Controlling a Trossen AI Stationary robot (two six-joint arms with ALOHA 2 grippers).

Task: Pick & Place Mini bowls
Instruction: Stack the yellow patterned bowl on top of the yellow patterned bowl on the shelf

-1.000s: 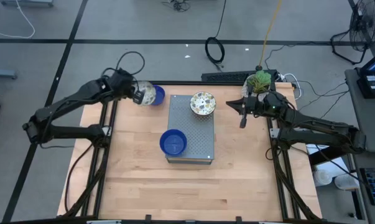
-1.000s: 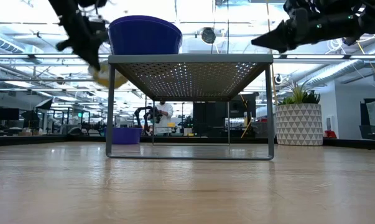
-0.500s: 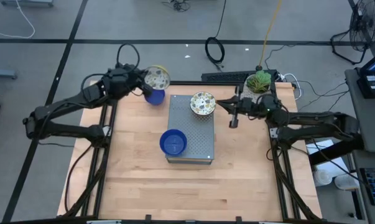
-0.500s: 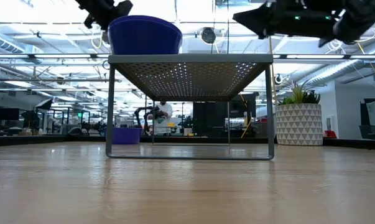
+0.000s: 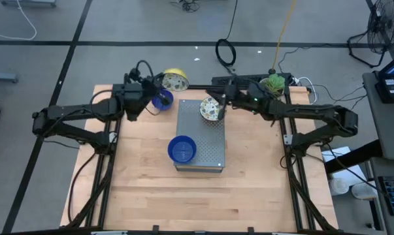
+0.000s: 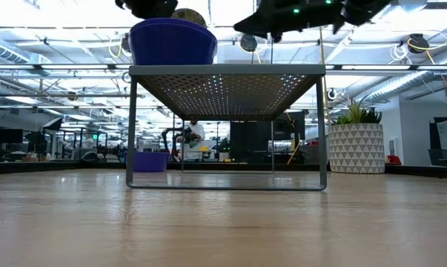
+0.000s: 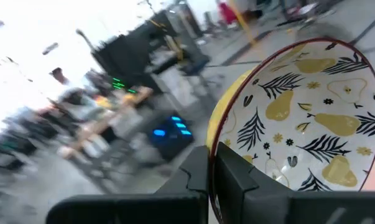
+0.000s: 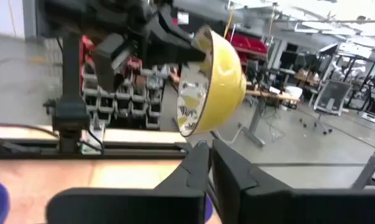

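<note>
Left gripper (image 5: 159,87) clamped on rim of yellow-sided patterned bowl (image 5: 175,81), held tilted in air near table's far edge, above blue bowl (image 5: 162,100) on table. Right gripper (image 5: 221,108) fingers closed, empty, over patterned bowl (image 5: 210,109) on perforated metal stand (image 5: 206,147). Second blue bowl (image 5: 181,149) on stand's near-left part. Potted plant (image 5: 272,85) at far right corner.

The left end effector (image 5: 159,85) holds a yellow-sided patterned bowl (image 5: 175,81) above the wooden desk (image 5: 144,189); the right end effector (image 5: 224,104) hovers beside a cream patterned bowl (image 5: 210,109) on the grey perforated stand (image 5: 206,140).
</note>
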